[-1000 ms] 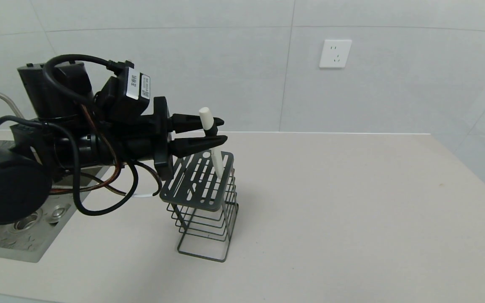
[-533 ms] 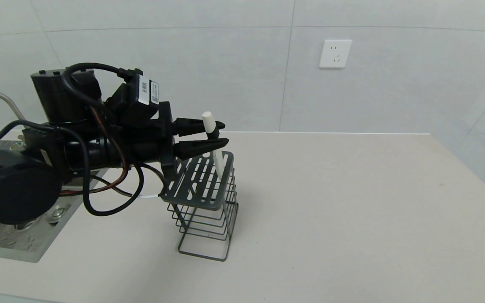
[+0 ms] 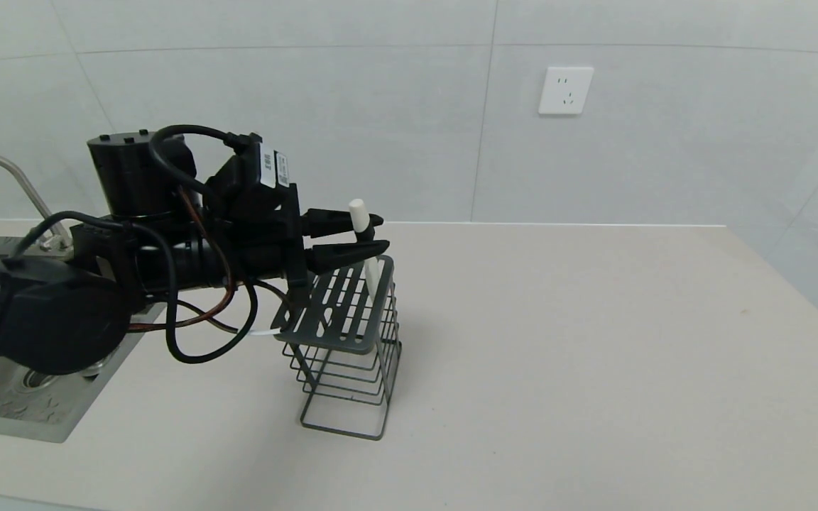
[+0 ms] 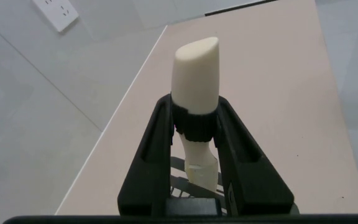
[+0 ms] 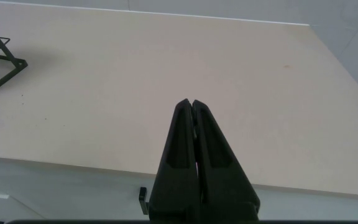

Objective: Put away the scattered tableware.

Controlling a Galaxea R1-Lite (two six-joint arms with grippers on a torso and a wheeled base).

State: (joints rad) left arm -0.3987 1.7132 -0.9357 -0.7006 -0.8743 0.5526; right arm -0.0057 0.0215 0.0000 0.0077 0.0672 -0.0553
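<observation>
Right gripper (image 5: pixel 193 106): fingers pressed together, above the countertop's (image 3: pixel 558 341) near edge
Rack (image 3: pixel 341 333): wire, upright, beside the sink (image 3: pixel 18 411)
Left gripper (image 3: pixel 379 231): clamped on white utensil (image 3: pixel 358 211), held upright, lower end at the rack's slotted top
Wall socket (image 3: pixel 565 90): on the far wall, well apart

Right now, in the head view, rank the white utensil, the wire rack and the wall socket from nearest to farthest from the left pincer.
1. White utensil: clamped upright in the left pincer.
2. Wire rack: on the counter, just below the pincer.
3. Wall socket: on the back wall, to the robot's right.
</observation>
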